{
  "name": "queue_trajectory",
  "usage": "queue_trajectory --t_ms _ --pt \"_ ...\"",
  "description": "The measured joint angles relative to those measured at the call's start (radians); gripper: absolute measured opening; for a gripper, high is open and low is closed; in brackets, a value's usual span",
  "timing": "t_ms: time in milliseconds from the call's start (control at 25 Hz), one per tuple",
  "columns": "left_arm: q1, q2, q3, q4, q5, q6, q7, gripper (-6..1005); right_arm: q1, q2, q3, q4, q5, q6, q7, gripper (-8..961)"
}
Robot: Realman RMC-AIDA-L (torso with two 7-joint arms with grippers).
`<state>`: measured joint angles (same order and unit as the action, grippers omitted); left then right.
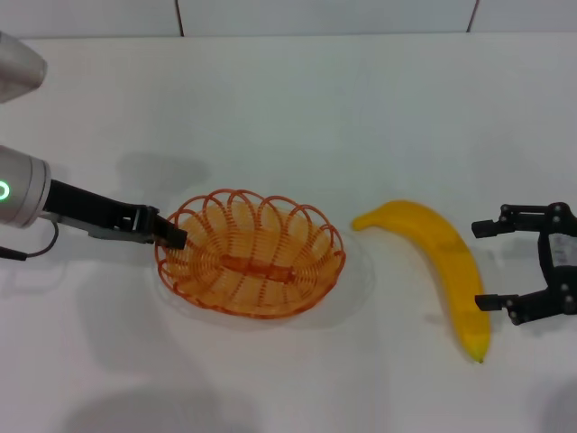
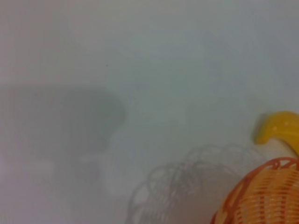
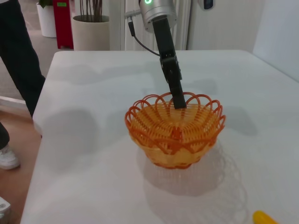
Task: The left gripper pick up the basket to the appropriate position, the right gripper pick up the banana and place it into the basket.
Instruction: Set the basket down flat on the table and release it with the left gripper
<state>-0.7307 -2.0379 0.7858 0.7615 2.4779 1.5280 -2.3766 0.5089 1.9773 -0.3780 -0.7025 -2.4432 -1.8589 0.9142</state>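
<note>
One basket [image 1: 251,262], one banana [image 1: 435,265], two grippers, all on one white table [image 1: 297,108]. Past the table's far edge the right wrist view also shows two planters [image 3: 88,30] and part of a person's dark-trousered leg [image 3: 21,56] with a white shoe [image 3: 8,157].

The basket is a shallow orange wire oval with a looped, scalloped rim and a woven flat base. In the right wrist view it appears lifted clear of the table, with its shadow thrown below and beside it; the left wrist view shows the same scalloped shadow next to the basket's rim [image 2: 261,196].

The left gripper [image 1: 169,234] reaches in at the basket's left rim, fingers closed on the wire loops there, so the basket hangs from its tip and extends away from it toward the banana. In the right wrist view the same gripper [image 3: 177,99] comes down onto the rim's far side.

The banana is large, smooth and bright yellow, curved, with tapered ends. It lies on the table between the basket and the right gripper [image 1: 487,264], apart from the basket and just in front of the gripper's fingertips. Its near end reaches past the lower finger [image 1: 501,304]

The right gripper stands wide open beside the banana, holding nothing, its two black fingers spread on a line roughly parallel to the fruit
</note>
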Motion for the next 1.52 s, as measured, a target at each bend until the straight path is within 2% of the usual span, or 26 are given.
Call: queue_trajectory --t_ms 480,880,1160,1360,1520 --pt "-0.005 0.004 0.007 -0.027 0.004 0.002 -0.001 84 0.003 0.002 -0.004 0.0 0.001 0.0 0.002 894" --pt "-0.007 0.003 0.018 -0.031 0.004 0.008 -0.004 240 0.003 0.002 -0.004 0.0 0.001 0.0 0.002 894" --pt "-0.017 -0.001 0.077 -0.036 -0.007 0.009 -0.001 380 0.005 0.001 -0.004 0.0 0.001 0.0 0.0 893" --pt "-0.022 -0.002 0.088 -0.036 -0.013 0.026 0.015 384 0.005 0.001 -0.004 0.0 0.001 0.0 0.0 893" --pt "-0.022 -0.002 0.14 -0.036 -0.049 0.045 0.034 387 0.005 0.001 -0.002 0.0 0.001 0.0 0.0 893"
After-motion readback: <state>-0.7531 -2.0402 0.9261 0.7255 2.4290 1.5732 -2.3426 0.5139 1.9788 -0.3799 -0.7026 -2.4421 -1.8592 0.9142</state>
